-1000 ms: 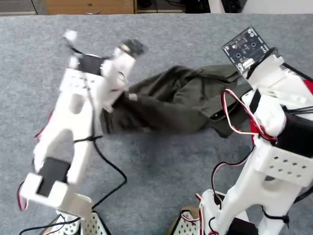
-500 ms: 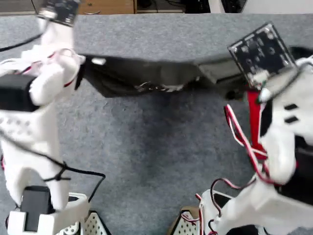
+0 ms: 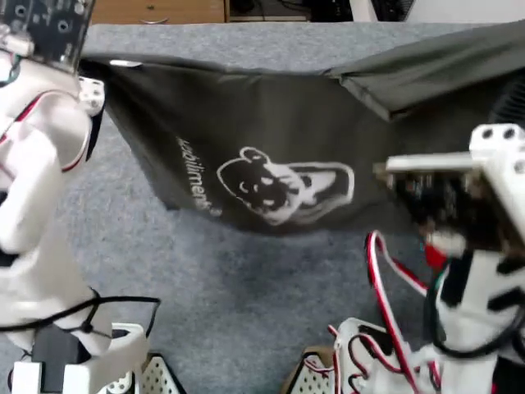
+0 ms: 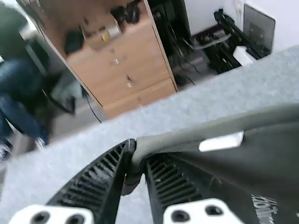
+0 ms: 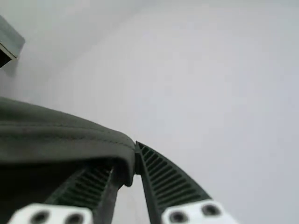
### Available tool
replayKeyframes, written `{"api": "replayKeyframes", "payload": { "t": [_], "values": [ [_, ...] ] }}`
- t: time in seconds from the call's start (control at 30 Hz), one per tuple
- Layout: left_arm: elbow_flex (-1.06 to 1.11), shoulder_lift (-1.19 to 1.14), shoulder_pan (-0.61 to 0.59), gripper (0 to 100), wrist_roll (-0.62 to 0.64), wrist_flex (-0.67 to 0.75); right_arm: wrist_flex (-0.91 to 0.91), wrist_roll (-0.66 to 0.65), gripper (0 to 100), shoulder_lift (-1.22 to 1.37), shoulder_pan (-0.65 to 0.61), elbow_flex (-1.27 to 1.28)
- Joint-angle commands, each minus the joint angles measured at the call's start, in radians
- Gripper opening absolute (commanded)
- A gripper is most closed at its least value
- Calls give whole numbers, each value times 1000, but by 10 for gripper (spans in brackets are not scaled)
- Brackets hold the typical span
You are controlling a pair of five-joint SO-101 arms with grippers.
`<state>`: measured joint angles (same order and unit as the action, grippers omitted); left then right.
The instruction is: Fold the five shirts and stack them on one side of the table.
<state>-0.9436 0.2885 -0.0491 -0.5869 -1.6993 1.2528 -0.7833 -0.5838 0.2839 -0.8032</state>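
**One shirt, two clamps**

You have one dark olive shirt (image 3: pixel 271 148) in play, stretched in the air between two arms above the grey, felt-like table (image 3: pixel 262 320). Your left end effector (image 4: pixel 136 154) is clamped on one top corner of the fabric, its ribbed black fingers (image 4: pixel 163 179) pinching a stitched edge. Your right end effector (image 5: pixel 126 161) is closed on the opposite top corner, with a hemmed fold bulging between its fingers. The cloth hangs flat and faces the high camera. It shows one white cartoon graphic (image 3: pixel 283 185) with one line of white lettering (image 3: pixel 195 176) set sideways beside it. One small white label (image 4: pixel 221 141) sits near the left grip. The lower edge may brush the table, but you cannot tell from here.
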Motion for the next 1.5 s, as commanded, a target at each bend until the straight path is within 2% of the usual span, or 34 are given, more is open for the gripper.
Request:
{"api": "replayKeyframes", "payload": {
  "t": [0.0, 0.07, 0.27, 0.37, 0.6, 0.67, 0.73, 0.87, 1.03, 1.3, 1.47],
  "values": [
    [-26, 27, -17, 21, -75, -31, 15, -17, 2, 19, 16, 16],
    [25, 27, -17, 19, -144, -64, 35, -17, 2, 19, 10, 96],
    [405, 28, -54, 18, -301, -63, 80, -17, 2, 15, 7, 475],
    [655, 28, -64, 18, -391, -63, 78, -17, 2, 15, 2, 665],
    [1244, 16, -54, 18, -628, -58, 75, -17, 2, 15, -111, 980],
    [1370, 8, -54, 18, -675, -17, 71, -15, 2, 18, -137, 1049],
    [1461, -8, -54, 18, -680, 86, 40, -14, 2, 13, -156, 1119],
    [1544, -74, -55, 22, -634, 273, -21, -8, 2, 12, -159, 1216],
    [1548, -180, -46, 109, -603, 345, -43, -11, 2, 12, -154, 1244],
    [1540, -191, -14, 125, -569, 345, -63, -8, 2, 18, -154, 1247],
    [1534, -191, 29, 122, -568, 279, -63, -8, 2, 18, -154, 1248]
  ]
}}
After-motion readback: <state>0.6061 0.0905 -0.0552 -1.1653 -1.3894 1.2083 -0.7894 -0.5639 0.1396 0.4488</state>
